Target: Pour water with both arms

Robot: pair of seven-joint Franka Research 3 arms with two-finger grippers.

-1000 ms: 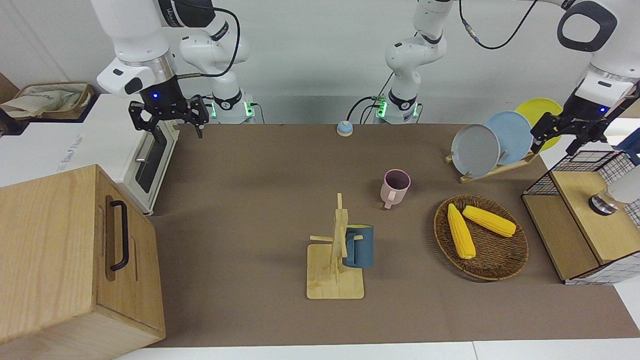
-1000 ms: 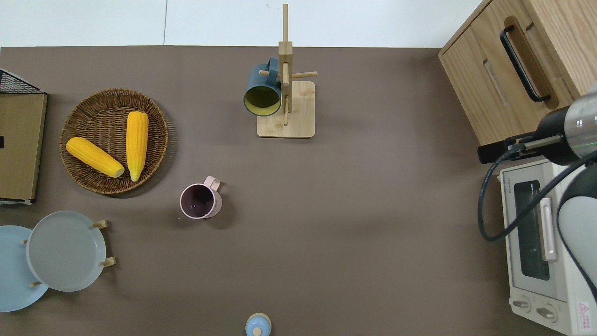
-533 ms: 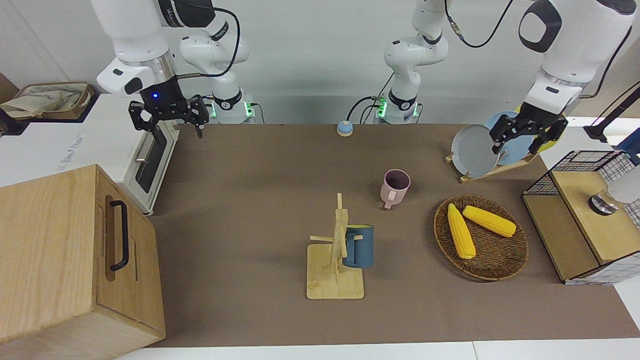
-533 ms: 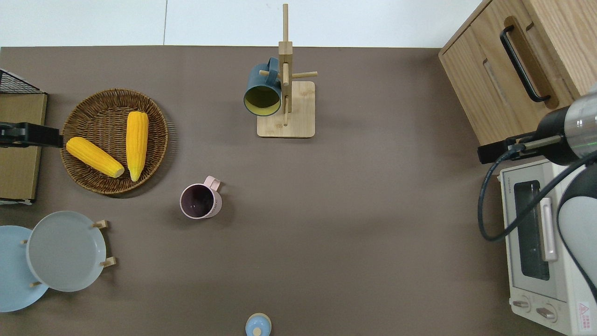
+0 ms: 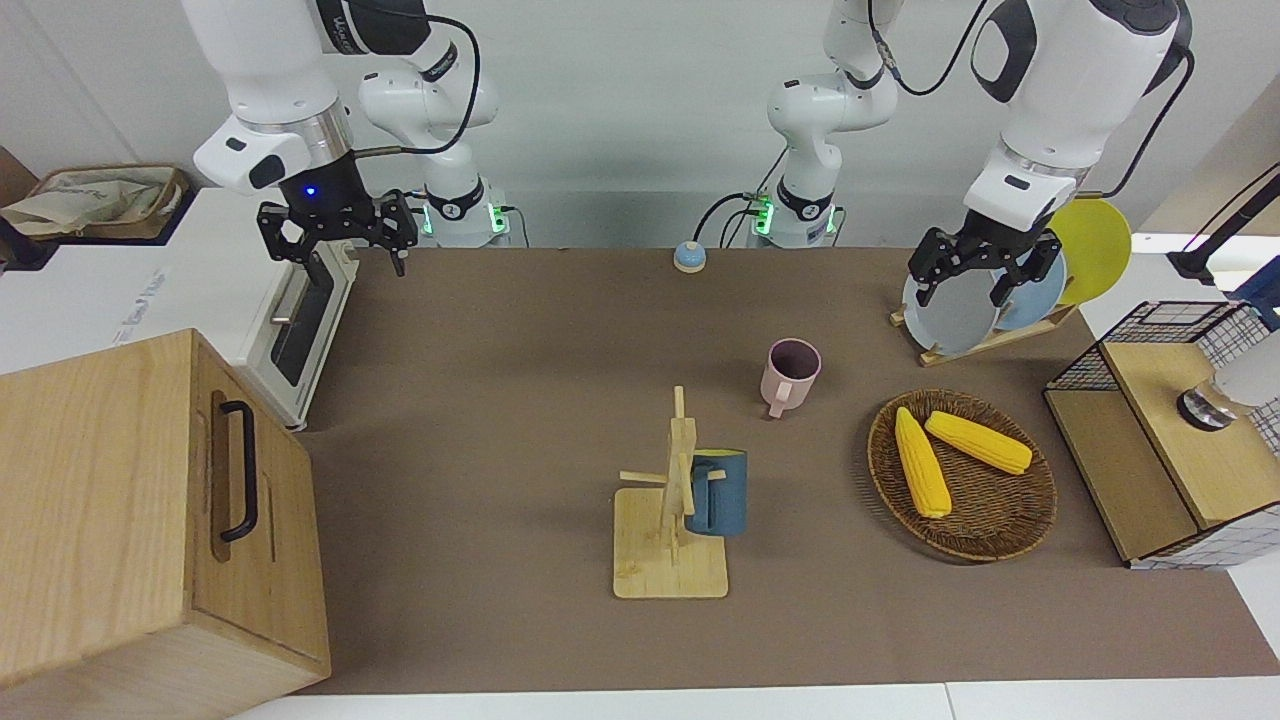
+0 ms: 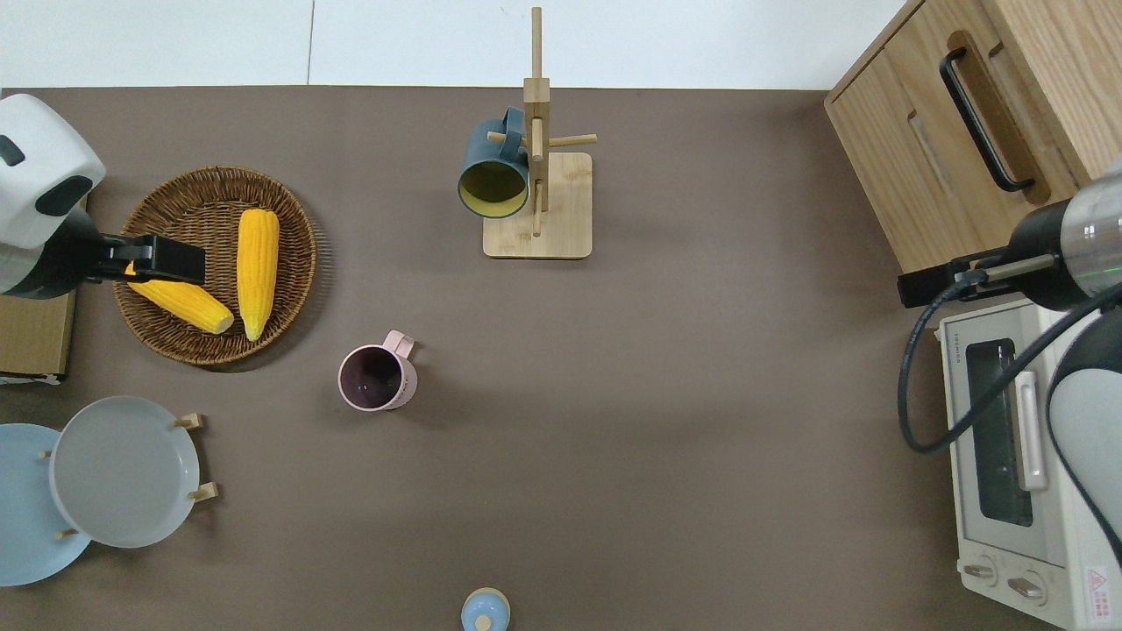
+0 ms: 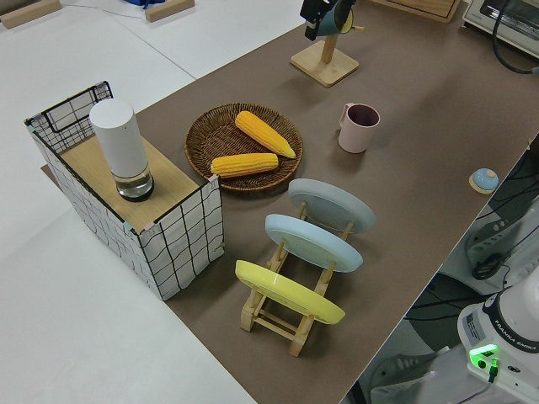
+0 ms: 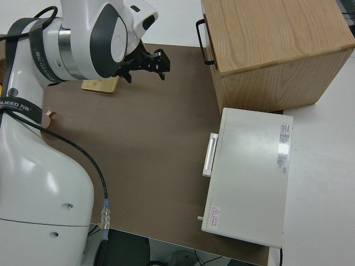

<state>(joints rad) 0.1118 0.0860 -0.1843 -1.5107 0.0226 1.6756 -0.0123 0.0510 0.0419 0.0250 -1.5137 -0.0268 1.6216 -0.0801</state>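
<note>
Left gripper (image 5: 978, 272) is in the air with its fingers spread and nothing between them; in the overhead view it (image 6: 166, 260) is over the wicker basket (image 6: 294, 263), above one of the two corn cobs (image 6: 184, 302) lying in it. The right arm is parked, its gripper (image 5: 338, 228) likewise spread and empty. A pink mug (image 5: 790, 374) stands upright on the brown table mat (image 5: 520, 390), handle turned away from the robots, between the basket and the table's middle and nearer to the robots than the basket. A blue mug (image 5: 718, 492) hangs on the wooden mug tree (image 5: 672, 520), which stands farther from the robots than the pink mug. A white cylindrical bottle (image 7: 123, 149) stands upright on the wooden shelf of the wire-sided rack (image 7: 173, 244) at the left arm's end of the table. The plate rack (image 7: 290, 307) holds a grey, a blue and a yellow plate on edge, nearer to the robots than the basket. At the right arm's end stand a white toaster oven (image 6: 1021, 456) and, farther from the robots, a wooden cabinet (image 5: 140, 520) with a black handle. A small blue bell (image 5: 689, 257) sits at the table edge nearest the robots.
</note>
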